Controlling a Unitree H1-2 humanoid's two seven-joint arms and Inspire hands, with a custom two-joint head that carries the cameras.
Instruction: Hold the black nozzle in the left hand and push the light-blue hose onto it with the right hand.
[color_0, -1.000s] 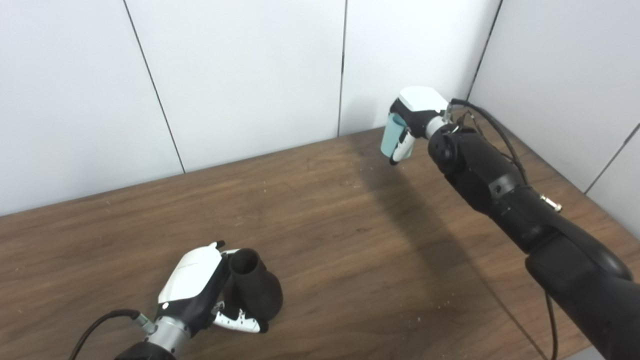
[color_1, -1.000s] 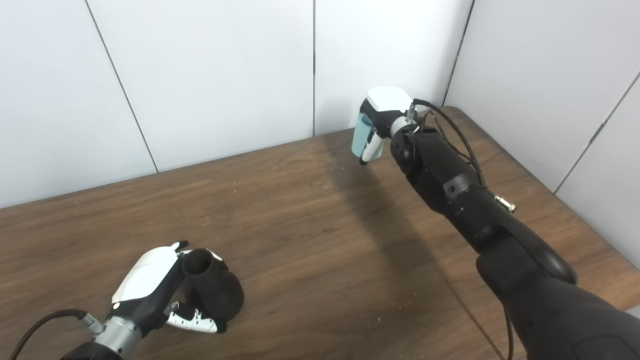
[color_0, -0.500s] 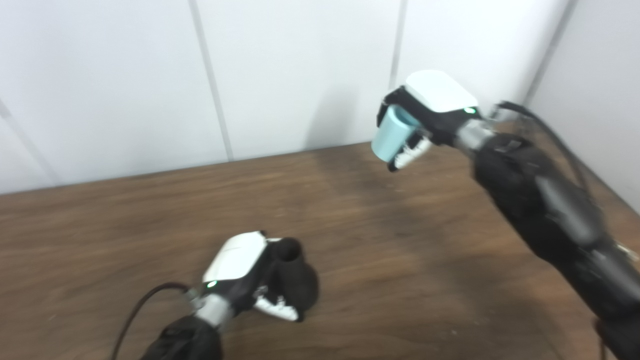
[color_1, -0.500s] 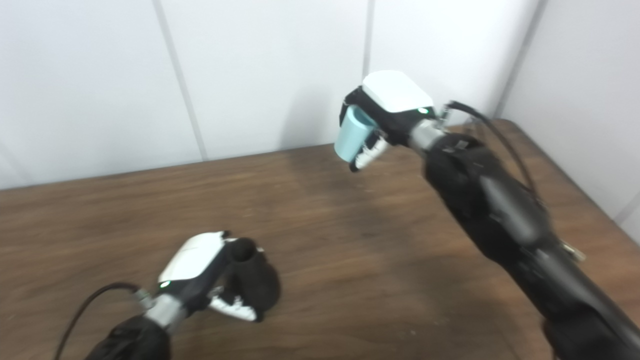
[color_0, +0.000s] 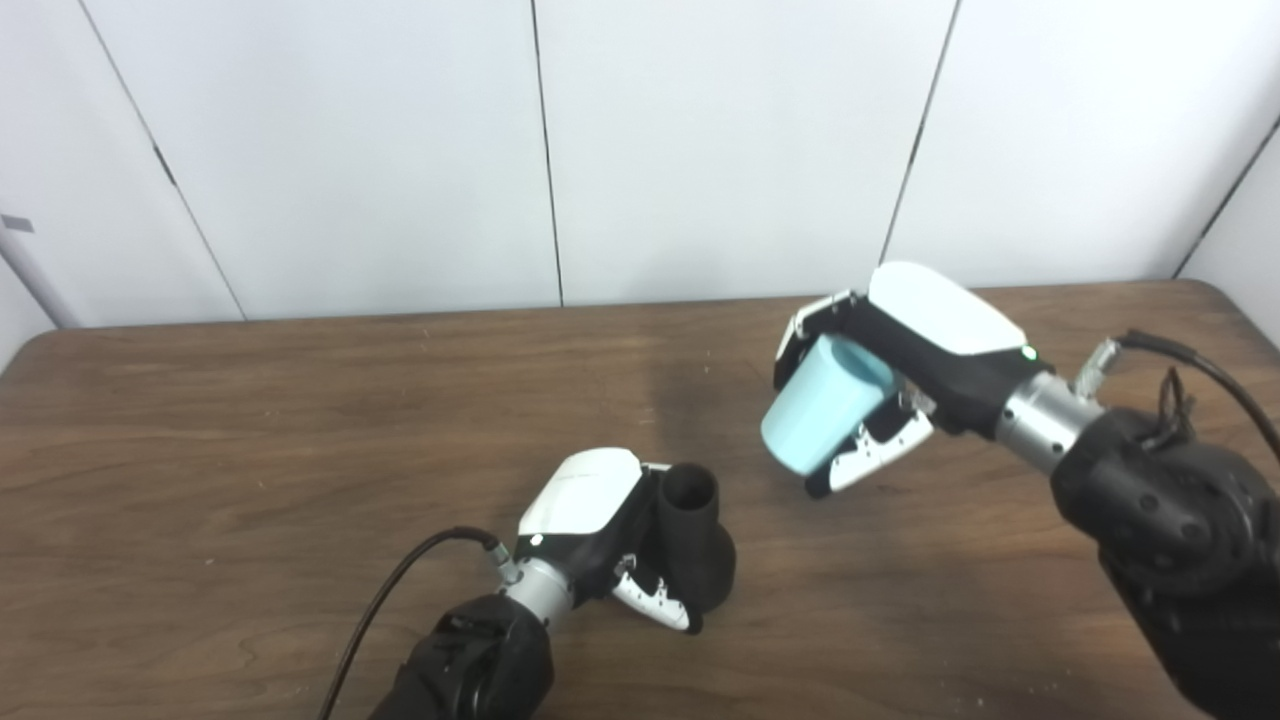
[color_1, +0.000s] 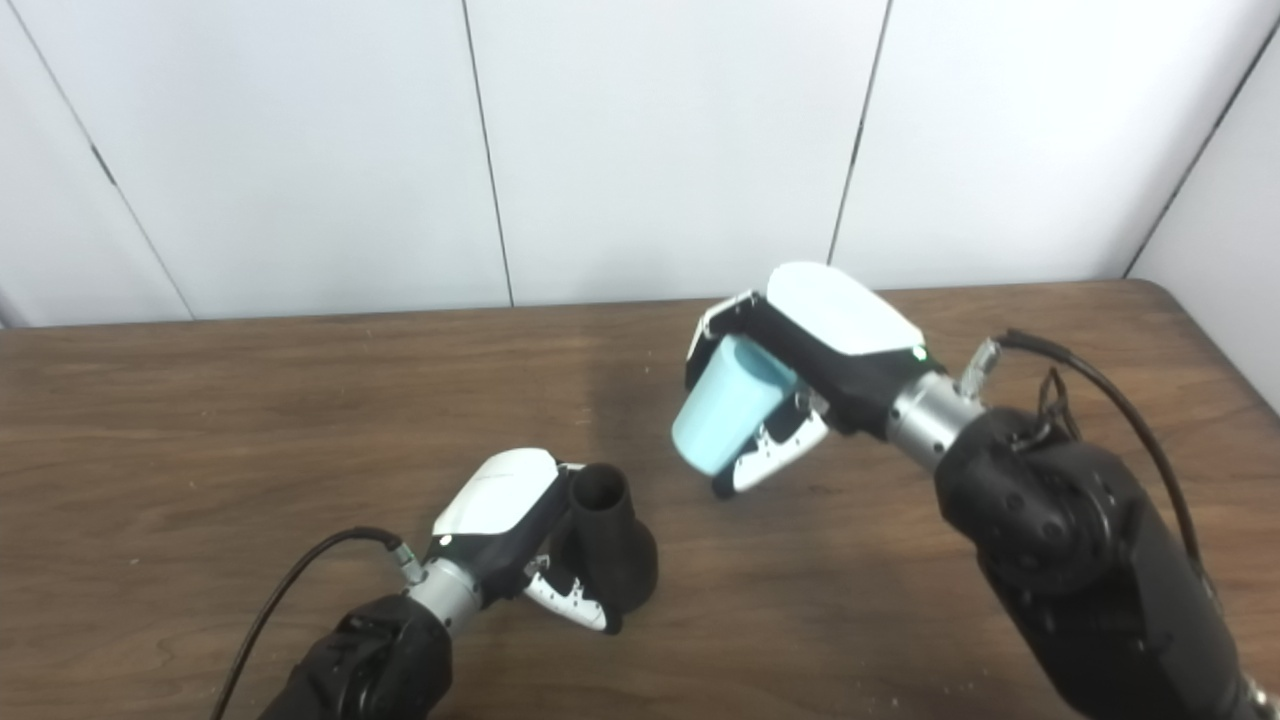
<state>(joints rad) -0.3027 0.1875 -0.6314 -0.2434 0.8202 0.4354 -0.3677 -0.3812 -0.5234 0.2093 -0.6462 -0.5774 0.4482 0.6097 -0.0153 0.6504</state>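
The left hand (color_0: 600, 530) is gripping the nozzle (color_0: 692, 540), fingers clamped; the right hand (color_0: 900, 370) is clutching the hose (color_0: 820, 415) (angled, apart); misaligned ends could jam.

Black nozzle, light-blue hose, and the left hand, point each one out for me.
black nozzle (color_0: 697, 548), left eye view, on its flared body.
light-blue hose (color_0: 818, 410), left eye view, on its side wall.
left hand (color_0: 585, 505), left eye view, on its white back cover.
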